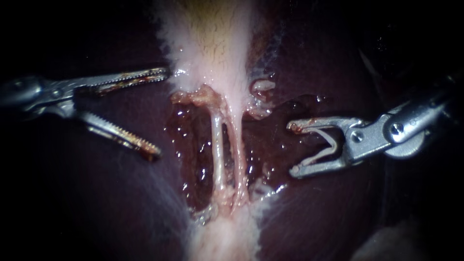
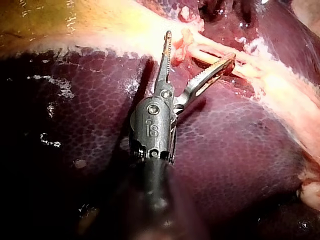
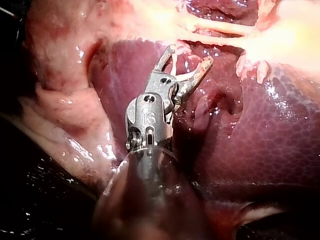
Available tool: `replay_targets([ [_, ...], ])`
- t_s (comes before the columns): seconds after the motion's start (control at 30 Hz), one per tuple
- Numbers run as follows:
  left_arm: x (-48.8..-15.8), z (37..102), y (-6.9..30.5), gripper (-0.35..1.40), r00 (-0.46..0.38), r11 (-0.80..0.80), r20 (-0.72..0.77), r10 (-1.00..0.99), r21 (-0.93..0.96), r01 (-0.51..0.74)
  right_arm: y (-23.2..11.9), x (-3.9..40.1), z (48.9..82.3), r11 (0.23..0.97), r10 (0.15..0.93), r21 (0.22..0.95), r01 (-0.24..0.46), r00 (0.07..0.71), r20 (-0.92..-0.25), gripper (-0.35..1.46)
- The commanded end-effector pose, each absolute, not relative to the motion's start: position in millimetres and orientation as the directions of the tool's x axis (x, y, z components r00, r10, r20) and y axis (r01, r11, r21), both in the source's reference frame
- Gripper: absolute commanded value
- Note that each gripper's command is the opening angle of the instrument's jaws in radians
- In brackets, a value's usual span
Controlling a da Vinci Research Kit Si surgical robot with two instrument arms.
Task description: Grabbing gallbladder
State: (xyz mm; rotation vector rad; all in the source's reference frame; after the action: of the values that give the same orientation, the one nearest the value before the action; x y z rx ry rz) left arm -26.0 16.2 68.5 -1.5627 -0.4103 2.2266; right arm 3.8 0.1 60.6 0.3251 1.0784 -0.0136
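Two slim metal instruments sit nearest the lens, one from each side.

Left instrument [image 1: 160, 112]: steel shaft, long toothed pincer, jaws spread wide with nothing between them. The upper jaw's tip lies at the left edge of the pale pinkish-white gallbladder [image 1: 212, 43]; can't tell if it touches. The lower jaw hangs over the dark maroon liver [image 1: 96, 203]. In its wrist view, the left instrument [image 2: 200, 47] is open over the liver [image 2: 225, 150], tips just short of the pale strands.

Right instrument [image 1: 293, 149]: shorter curved pincer, also open and holding a white V-shaped clip, tips facing a wet, raw red hollow in the liver. The right wrist view shows it [image 3: 190, 55] the same way, gaping above glistening liver [image 3: 280, 145].

The gallbladder runs down from the top centre, yellowish in the middle, and narrows into two thin whitish tubes [image 1: 218, 150] side by side across the hollow, between the two instruments.
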Motion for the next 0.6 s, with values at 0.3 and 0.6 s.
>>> replay_targets([
  [0.3,-27.9,75.0,17.2,1.08,-0.419,-0.88,-0.777,0.469,-0.449,-0.152,0.1,3.9,60.6,0.953,0.147,0.254,0.168,0.477,-0.866,0.5],
  [0.6,-27.7,77.0,16.6,0.76,-0.453,-0.868,-0.745,0.49,-0.464,-0.177,0.1,3.9,60.6,0.953,0.147,0.254,0.168,0.478,-0.866,0.5],
])
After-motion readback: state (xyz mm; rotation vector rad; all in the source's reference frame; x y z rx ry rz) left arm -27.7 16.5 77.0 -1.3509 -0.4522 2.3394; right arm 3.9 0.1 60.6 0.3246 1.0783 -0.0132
